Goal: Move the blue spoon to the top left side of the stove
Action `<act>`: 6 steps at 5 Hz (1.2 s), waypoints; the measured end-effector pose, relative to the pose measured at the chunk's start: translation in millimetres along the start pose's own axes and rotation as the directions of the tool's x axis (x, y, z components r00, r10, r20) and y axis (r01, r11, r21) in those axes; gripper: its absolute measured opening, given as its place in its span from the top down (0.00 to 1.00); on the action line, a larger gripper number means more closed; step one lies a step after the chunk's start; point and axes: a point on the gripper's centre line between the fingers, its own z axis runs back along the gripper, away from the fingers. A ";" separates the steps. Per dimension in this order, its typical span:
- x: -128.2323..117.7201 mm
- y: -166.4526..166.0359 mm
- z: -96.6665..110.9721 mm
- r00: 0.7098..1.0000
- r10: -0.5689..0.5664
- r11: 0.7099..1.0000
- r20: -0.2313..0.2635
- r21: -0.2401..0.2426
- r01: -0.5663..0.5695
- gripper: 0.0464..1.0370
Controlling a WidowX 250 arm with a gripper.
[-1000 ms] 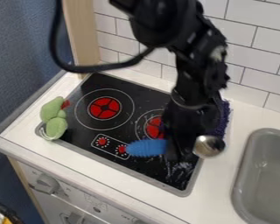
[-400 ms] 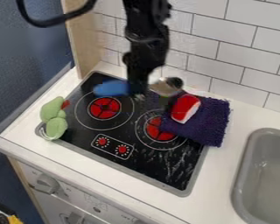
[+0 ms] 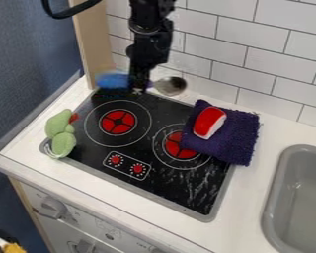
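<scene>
The blue spoon (image 3: 112, 80) moved across the stove (image 3: 98, 152) toward tiled wall (image 3: 259, 54).

A black robot arm (image 3: 150, 29) of chunky, jointed segments narrows toward a matching black gripper (image 3: 138, 88), with small pale glints on its dark housing and a thick, smooth black cable (image 3: 73, 12) curving alongside.
</scene>
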 end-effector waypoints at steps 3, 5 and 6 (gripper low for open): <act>-20.0 36.2 -59.0 0.995 -0.094 0.993 0.023 -0.076 0.095 0.68; -12.4 32.6 -72.3 0.991 -0.130 0.984 0.038 -0.121 0.134 0.63; -10.1 30.0 -72.1 0.992 -0.123 0.982 0.034 -0.140 0.126 0.31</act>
